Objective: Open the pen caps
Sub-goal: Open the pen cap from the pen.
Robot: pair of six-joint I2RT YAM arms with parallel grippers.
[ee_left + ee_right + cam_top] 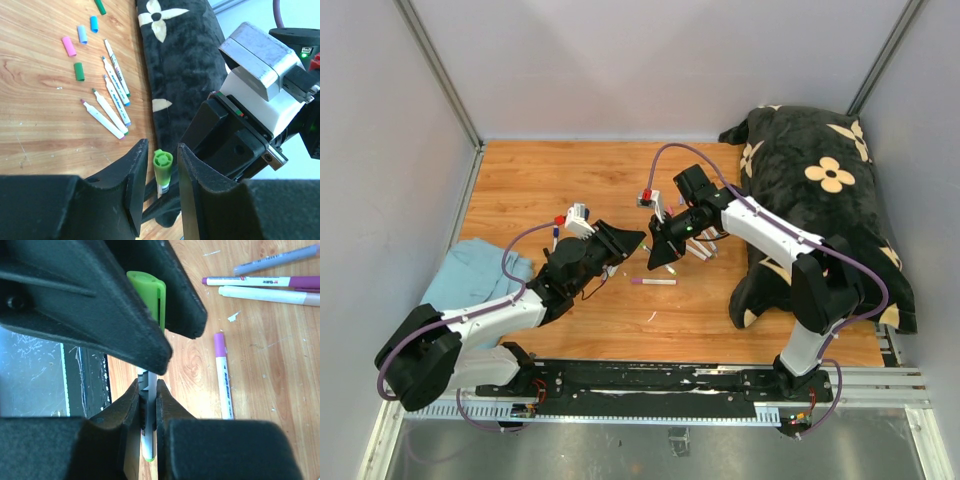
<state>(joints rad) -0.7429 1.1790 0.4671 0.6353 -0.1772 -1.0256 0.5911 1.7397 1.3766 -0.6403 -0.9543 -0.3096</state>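
Note:
My right gripper (148,385) is shut on a white pen barrel (149,425) and holds it above the table. The pen's light green cap (163,167) points at my left gripper (162,146), whose open jaws stand either side of the cap with a small gap on each side. In the right wrist view the green cap (150,292) sits between the left fingers (100,305). Both grippers meet mid-table (645,248). Loose caps lie on the wood: pink (68,46), grey (82,34), blue (94,23), green (79,71). Several uncapped pens (112,82) lie beside them.
A black flowered pillow (820,200) fills the right side and lies behind the right gripper in the left wrist view (175,60). A purple-capped pen (222,375) lies on the wood, with more pens (265,282) beyond. A blue cloth (475,280) lies at the left.

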